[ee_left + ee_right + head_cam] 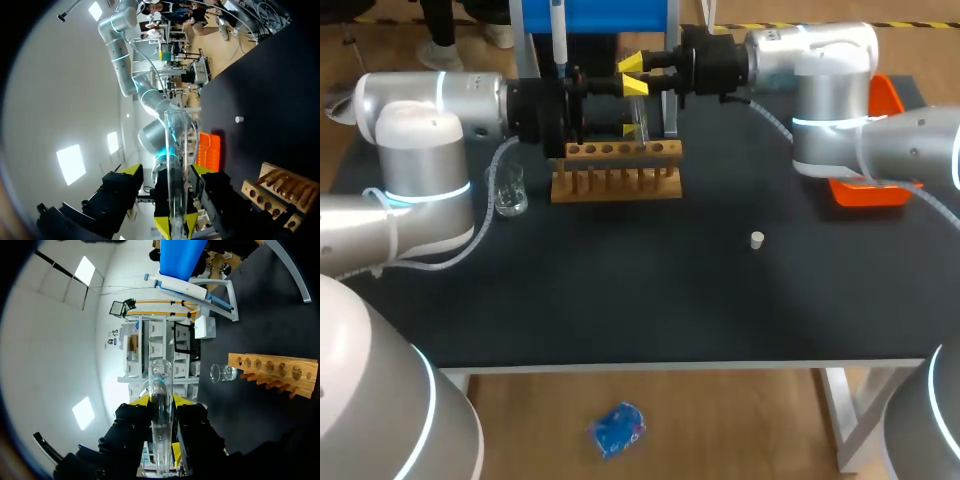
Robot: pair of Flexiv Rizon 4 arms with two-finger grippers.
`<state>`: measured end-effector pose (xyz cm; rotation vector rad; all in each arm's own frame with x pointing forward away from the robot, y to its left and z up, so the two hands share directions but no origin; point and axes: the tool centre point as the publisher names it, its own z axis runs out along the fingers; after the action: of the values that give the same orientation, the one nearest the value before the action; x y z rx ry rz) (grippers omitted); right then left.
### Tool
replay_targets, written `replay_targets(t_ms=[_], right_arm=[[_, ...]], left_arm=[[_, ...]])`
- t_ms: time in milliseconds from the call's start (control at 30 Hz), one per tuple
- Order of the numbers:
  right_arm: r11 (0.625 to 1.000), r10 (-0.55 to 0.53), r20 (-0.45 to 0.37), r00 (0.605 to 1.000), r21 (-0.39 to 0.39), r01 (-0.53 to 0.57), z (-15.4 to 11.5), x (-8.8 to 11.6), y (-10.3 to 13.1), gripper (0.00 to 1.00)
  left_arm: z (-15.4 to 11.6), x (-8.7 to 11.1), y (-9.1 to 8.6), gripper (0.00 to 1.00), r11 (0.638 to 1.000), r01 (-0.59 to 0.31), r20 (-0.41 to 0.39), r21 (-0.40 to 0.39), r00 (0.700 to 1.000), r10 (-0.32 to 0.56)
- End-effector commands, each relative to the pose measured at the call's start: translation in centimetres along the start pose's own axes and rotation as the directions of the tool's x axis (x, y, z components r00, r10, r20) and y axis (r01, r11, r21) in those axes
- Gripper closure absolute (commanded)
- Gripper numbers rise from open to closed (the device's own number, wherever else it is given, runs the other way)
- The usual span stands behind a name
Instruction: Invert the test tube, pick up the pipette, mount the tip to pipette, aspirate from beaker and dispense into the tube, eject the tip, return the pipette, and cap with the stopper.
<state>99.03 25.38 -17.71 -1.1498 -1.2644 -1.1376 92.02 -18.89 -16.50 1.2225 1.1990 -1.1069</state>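
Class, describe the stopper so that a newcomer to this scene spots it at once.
Start at the black table, then its wooden rack near the far edge. Nearer the camera and right of that rack, short of the orange tray, sits the stopper: a tiny white cylinder, alone on bare tabletop, touching nothing.

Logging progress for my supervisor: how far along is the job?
Nothing looks finished. In hand: the test tube, gripped by the right gripper above the rack, left gripper at it. Still to do: pipette on its stand, beaker untouched, stopper lying on the table.
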Motion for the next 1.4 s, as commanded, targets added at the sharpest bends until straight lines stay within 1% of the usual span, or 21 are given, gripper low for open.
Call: replay_targets(t_ms=[33,67,100,133,200,400,433,467,500,1100,1133,1167,1400], right_arm=[[1.000,0.000,0.001,1.000,0.000,0.000,-0.05,0.04,-0.04,1.00],[1.000,0.000,0.001,1.000,0.000,0.000,-0.05,0.04,-0.04,1.00],[1.000,0.000,0.001,1.000,0.000,0.000,-0.05,0.04,-0.04,1.00],[1.000,0.000,0.001,1.000,0.000,0.000,-0.05,0.04,-0.04,1.00],[1.000,0.000,0.001,1.000,0.000,0.000,-0.05,0.04,-0.04,1.00],[1.000,0.000,0.001,1.000,0.000,0.000,-0.05,0.04,-0.04,1.00],[1.000,0.000,0.001,1.000,0.000,0.000,-0.05,0.04,-0.04,1.00],[1.000,0.000,0.001,1.000,0.000,0.000,-0.05,0.04,-0.04,1.00],[1.000,0.000,0.001,1.000,0.000,0.000,-0.05,0.04,-0.04,1.00],[1.000,0.000,0.001,1.000,0.000,0.000,-0.05,0.04,-0.04,1.00],[1.000,0.000,0.001,1.000,0.000,0.000,-0.05,0.04,-0.04,0.93],[1.000,0.000,0.001,1.000,0.000,0.000,-0.05,0.04,-0.04,0.00],[1.000,0.000,0.001,1.000,0.000,0.000,-0.05,0.04,-0.04,0.00]], left_arm=[[0.08,-0.18,-0.13,0.50,1.000,-0.002,-0.005,-0.002,1.000,0.002],[0.08,-0.20,-0.16,0.51,1.000,-0.001,-0.006,-0.002,1.000,0.001],[0.07,-0.23,-0.21,0.55,1.000,-0.001,-0.006,-0.001,1.000,0.001],[0.06,-0.24,-0.23,0.57,1.000,-0.001,-0.008,-0.001,1.000,0.001],[0.05,-0.25,-0.32,0.58,1.000,0.001,-0.009,0.000,1.000,-0.001],[-0.08,-0.19,-0.52,0.69,1.000,0.007,-0.017,0.000,1.000,-0.007],[-0.10,-0.18,-0.55,0.76,1.000,0.008,-0.018,0.002,1.000,-0.008],[-0.10,-0.18,-0.56,0.91,1.000,0.008,-0.019,0.002,1.000,-0.008],[-0.13,-0.17,-0.61,1.00,1.000,0.008,-0.017,0.003,1.000,-0.008],[-0.24,-0.19,-0.72,1.00,1.000,0.010,-0.015,0.006,1.000,-0.010],[-0.24,-0.19,-0.72,1.00,1.000,0.010,-0.015,0.006,1.000,-0.010],[-0.24,-0.19,-0.72,1.00,1.000,0.010,-0.015,0.006,1.000,-0.010],[-0.24,-0.19,-0.72,1.00,1.000,0.010,-0.015,0.006,1.000,-0.010]])
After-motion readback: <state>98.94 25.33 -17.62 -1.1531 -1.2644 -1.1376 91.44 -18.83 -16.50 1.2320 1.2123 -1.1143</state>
